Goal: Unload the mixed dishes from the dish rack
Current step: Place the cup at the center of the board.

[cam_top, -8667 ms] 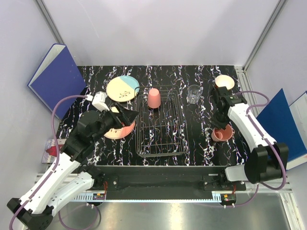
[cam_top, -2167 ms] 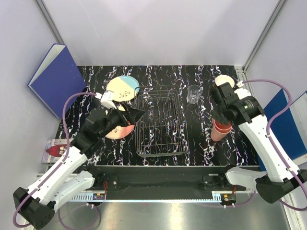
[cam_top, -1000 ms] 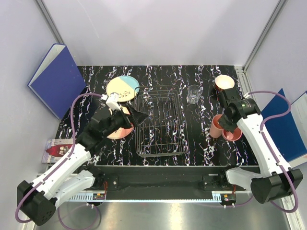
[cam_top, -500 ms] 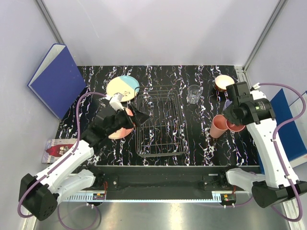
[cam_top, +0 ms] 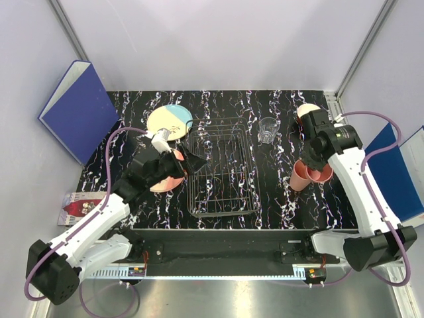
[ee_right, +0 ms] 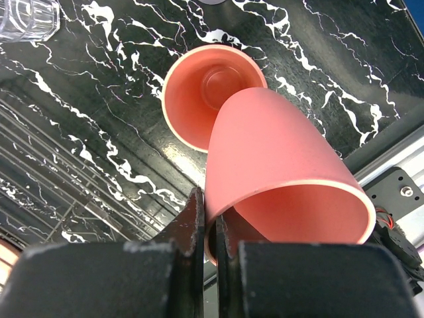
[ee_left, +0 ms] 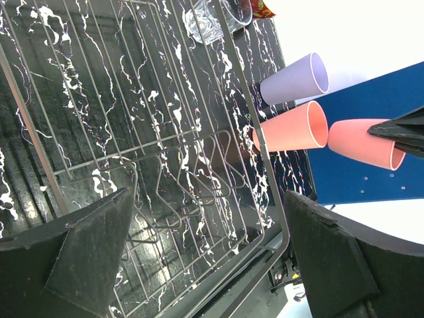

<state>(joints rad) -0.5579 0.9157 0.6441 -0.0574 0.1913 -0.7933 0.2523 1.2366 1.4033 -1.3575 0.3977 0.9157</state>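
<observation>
While the dish rack looks bare beneath the empty, wide-open left gripper, the right gripper pinches the rim of a salmon-pink cup, probably the last piece, just above the second cup.

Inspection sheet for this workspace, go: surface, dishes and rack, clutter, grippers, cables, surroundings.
Surface: black marbled table, no spill seen.
Job's things: rack holds nothing; two-tone plate, pink plate, glass, bowl, upright pink cup and lavender cup are out of it.
Clutter: red packet by the table's left edge.
Grippers: left gripper open over the rack; right gripper shut on the rim of a second pink cup, tilted over the upright one.
Cables: purple cables loop off both arms.
Surroundings: blue binders on both sides; plain walls.
</observation>
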